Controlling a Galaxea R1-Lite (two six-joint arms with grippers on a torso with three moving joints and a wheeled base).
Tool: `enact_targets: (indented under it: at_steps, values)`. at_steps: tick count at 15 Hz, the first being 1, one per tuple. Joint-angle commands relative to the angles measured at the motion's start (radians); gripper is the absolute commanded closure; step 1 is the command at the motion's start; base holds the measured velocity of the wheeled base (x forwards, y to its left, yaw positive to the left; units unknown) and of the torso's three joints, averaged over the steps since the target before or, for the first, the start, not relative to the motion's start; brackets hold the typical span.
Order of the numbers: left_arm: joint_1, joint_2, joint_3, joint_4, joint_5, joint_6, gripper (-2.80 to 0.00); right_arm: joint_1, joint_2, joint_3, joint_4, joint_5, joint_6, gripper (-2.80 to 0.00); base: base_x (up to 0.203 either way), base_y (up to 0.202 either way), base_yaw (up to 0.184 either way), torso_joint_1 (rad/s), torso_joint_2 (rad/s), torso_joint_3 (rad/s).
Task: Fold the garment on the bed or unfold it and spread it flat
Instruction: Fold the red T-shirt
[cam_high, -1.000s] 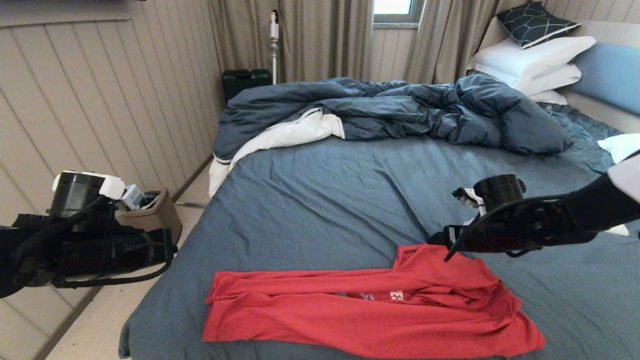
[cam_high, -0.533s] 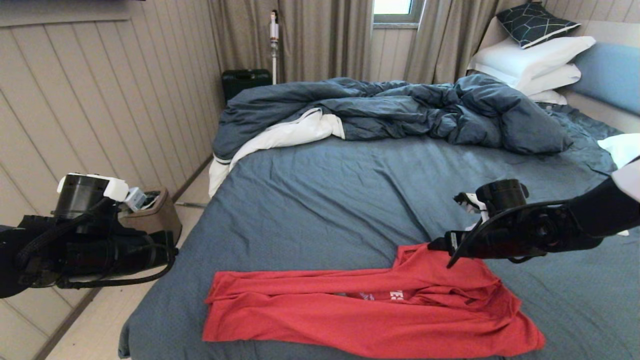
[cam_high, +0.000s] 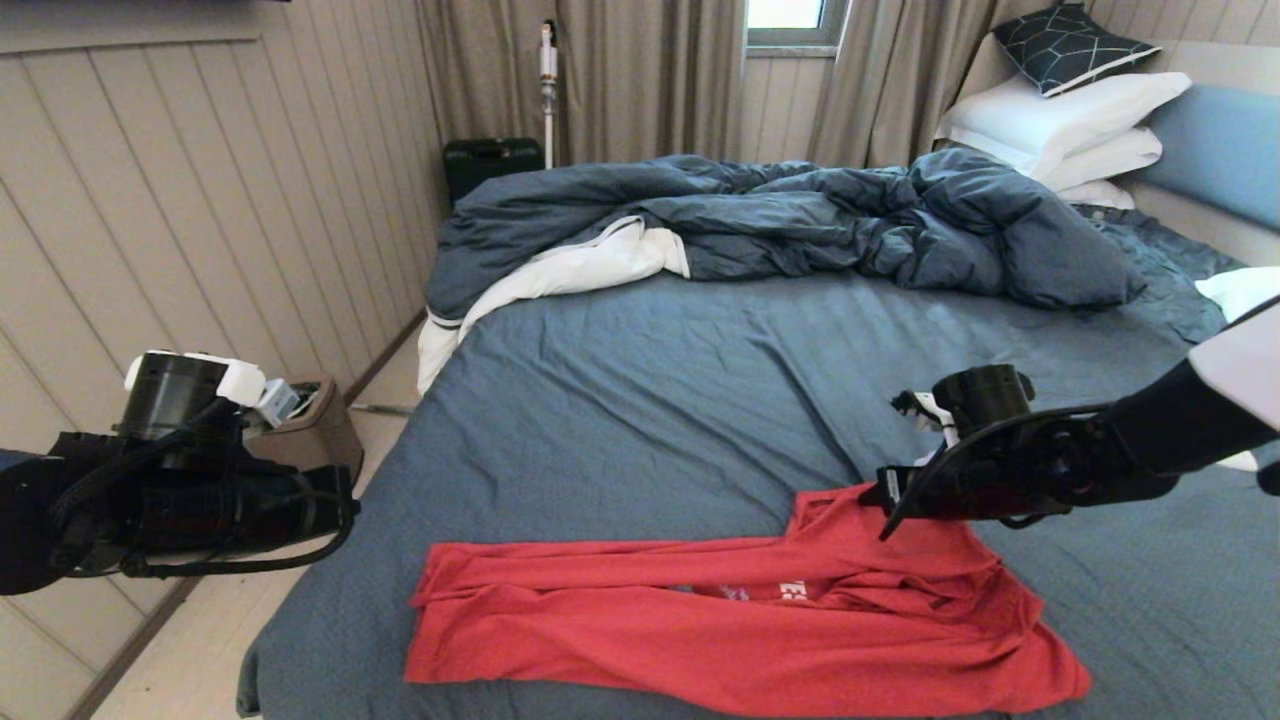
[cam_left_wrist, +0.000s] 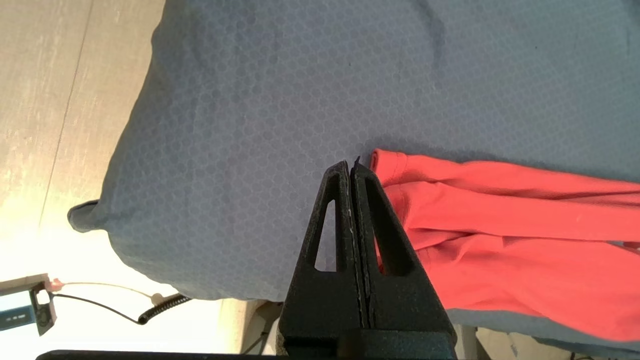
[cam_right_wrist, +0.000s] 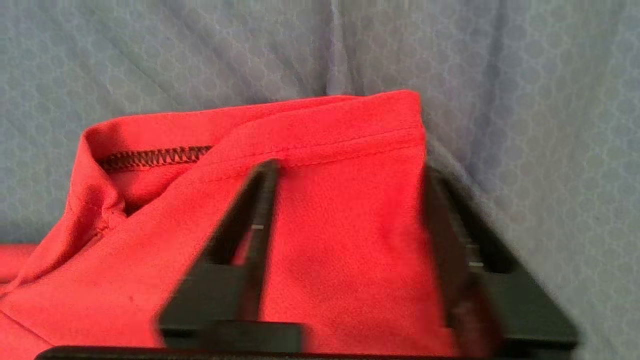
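Observation:
The garment (cam_high: 700, 620), a red T-shirt, lies folded into a long band near the front edge of the bed (cam_high: 640, 400), with a strip of white lettering showing. My right gripper (cam_high: 882, 495) is low over the sleeve at its far right corner. In the right wrist view the gripper (cam_right_wrist: 350, 169) is open, its fingers straddling the red sleeve hem (cam_right_wrist: 325, 135), one on the cloth and one at its edge. My left gripper (cam_high: 345, 505) hangs beside the bed's left edge. It is shut and empty (cam_left_wrist: 350, 167), just short of the garment's left end (cam_left_wrist: 500, 225).
A rumpled dark blue duvet (cam_high: 800, 220) fills the far half of the bed, with white pillows (cam_high: 1060, 120) at the far right. A brown bin (cam_high: 310, 430) and a panelled wall stand left of the bed. A dark case (cam_high: 490, 160) sits by the curtains.
My right arm has edged slightly left and down over the sleeve. The left arm has sunk a little. The garment lies as before.

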Motion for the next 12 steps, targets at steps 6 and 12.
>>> enact_targets:
  at_steps: [6,12]
  values:
    - [-0.020,-0.004,0.046,-0.056,0.000,0.002,0.00,-0.004,-0.021,-0.063,0.003,-0.005,0.001,0.00,0.000,0.000,0.000,0.000,0.00,0.000]
    - [-0.028,-0.015,0.066,-0.085,0.001,0.001,0.00,0.011,-0.241,0.140,-0.001,-0.004,-0.002,0.00,0.000,0.000,0.000,0.000,0.00,0.000]
